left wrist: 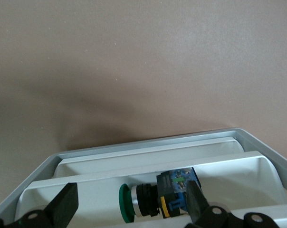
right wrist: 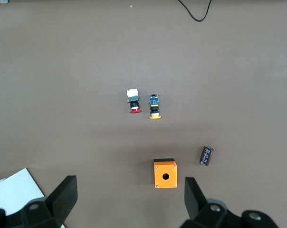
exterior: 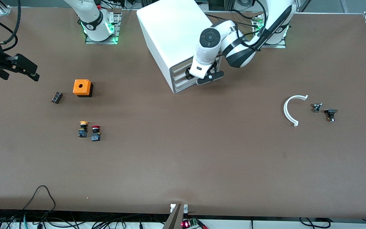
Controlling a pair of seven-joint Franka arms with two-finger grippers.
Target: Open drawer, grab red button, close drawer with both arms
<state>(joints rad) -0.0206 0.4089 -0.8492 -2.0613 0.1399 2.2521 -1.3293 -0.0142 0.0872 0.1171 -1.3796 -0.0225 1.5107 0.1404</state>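
Observation:
The white cabinet stands between the arm bases. My left gripper is open at its drawer fronts. In the left wrist view its fingers straddle the drawer, the middle tier, which is out a little. A green-capped button with a black-and-blue body lies inside it. The red-capped button lies on the table toward the right arm's end, and it also shows in the right wrist view. My right gripper is open and empty, up in the air at that end of the table.
A yellow-capped button lies beside the red one. An orange box with a hole and a small dark part lie farther from the front camera. A white arc and two small parts lie toward the left arm's end.

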